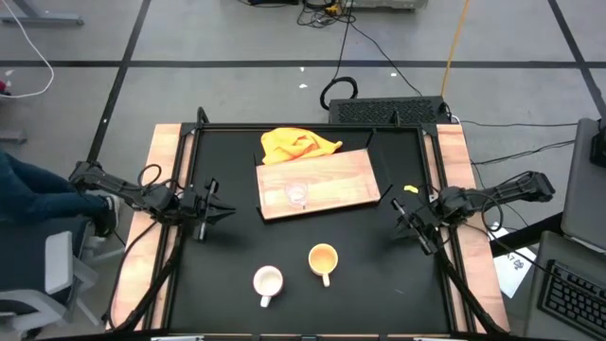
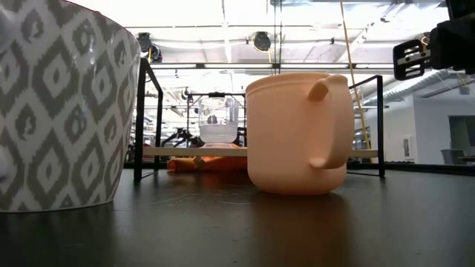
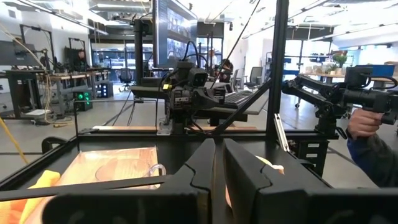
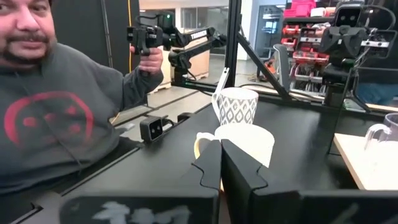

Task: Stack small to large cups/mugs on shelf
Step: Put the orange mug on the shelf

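Tabletop [image 1: 227,284]: a black surface is lying between two dark arms, seen from above.
Shelf [image 1: 331,175]: a light-brown wooden board is lying flat toward the far side, near the middle.
Glass cup [image 1: 297,193]: a tiny clear cup is standing upright on the shelf, toward its near left part.
Yellow-orange mug [image 1: 323,259]: it is standing upright on the tabletop, well apart from the shelf on the near side, its handle pointing nearer.
White mug [image 1: 268,281]: patterned in grey diamonds, it is standing just left of the yellow-orange mug, apart from it.
Yellow cloth [image 1: 295,144]: it is lying crumpled at the shelf's far left corner.
Left claw [image 1: 222,212]: it is hovering at the left edge, fingers slightly apart, holding nothing.
Right claw [image 1: 405,218]: it is hovering at the right edge, fingers together, empty.
Person [image 4: 56,118]: someone in a grey sweatshirt is sitting beyond the near side.
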Motion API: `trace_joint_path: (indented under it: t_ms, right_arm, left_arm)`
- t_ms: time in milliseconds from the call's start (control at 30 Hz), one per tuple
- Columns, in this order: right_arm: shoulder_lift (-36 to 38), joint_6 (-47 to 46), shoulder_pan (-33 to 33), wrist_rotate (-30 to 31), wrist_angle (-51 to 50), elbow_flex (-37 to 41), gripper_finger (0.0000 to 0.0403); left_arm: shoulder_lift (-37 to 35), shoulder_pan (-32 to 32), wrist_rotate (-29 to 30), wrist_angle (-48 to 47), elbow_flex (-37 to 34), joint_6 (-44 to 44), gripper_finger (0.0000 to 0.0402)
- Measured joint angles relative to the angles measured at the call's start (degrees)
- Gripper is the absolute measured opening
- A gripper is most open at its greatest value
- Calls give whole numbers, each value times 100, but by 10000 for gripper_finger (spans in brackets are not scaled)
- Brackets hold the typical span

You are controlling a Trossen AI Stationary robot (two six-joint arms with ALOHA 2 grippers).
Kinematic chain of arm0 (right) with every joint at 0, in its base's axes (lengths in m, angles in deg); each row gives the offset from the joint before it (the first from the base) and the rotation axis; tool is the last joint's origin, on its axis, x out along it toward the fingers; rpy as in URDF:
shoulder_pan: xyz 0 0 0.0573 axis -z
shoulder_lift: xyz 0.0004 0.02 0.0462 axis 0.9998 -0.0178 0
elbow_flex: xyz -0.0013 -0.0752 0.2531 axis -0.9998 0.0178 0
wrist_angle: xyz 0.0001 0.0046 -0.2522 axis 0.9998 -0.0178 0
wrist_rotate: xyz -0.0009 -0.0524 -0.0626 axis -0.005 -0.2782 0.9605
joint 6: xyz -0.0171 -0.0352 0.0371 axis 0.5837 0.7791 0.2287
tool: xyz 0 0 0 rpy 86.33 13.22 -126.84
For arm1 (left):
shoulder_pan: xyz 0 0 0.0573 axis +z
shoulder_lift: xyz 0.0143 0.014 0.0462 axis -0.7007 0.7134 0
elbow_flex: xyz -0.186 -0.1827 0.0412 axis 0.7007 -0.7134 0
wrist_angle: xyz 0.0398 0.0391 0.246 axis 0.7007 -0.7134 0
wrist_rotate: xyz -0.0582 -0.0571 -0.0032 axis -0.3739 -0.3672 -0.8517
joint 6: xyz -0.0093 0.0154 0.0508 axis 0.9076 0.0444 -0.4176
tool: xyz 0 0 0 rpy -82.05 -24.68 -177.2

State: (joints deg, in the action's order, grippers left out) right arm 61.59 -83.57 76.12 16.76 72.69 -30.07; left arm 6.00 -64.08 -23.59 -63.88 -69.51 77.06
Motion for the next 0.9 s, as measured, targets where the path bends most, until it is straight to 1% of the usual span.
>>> trace_joint_path:
  t_ms: [467,667,767,900]
  right_arm:
    - [2,-3,0,-27,-36,0,0]
    - [2,29,0,-27,-49,0,0]
    - [2,55,0,-28,-49,0,0]
    - [2,143,0,-29,-40,0,0]
  left_arm:
    - [2,0,-2,-2,0,-66,35]
    - [11,0,-7,-2,0,372,35]
    - [172,-1,-158,48,0,480,35]
    - [582,0,-291,477,94,571,35]
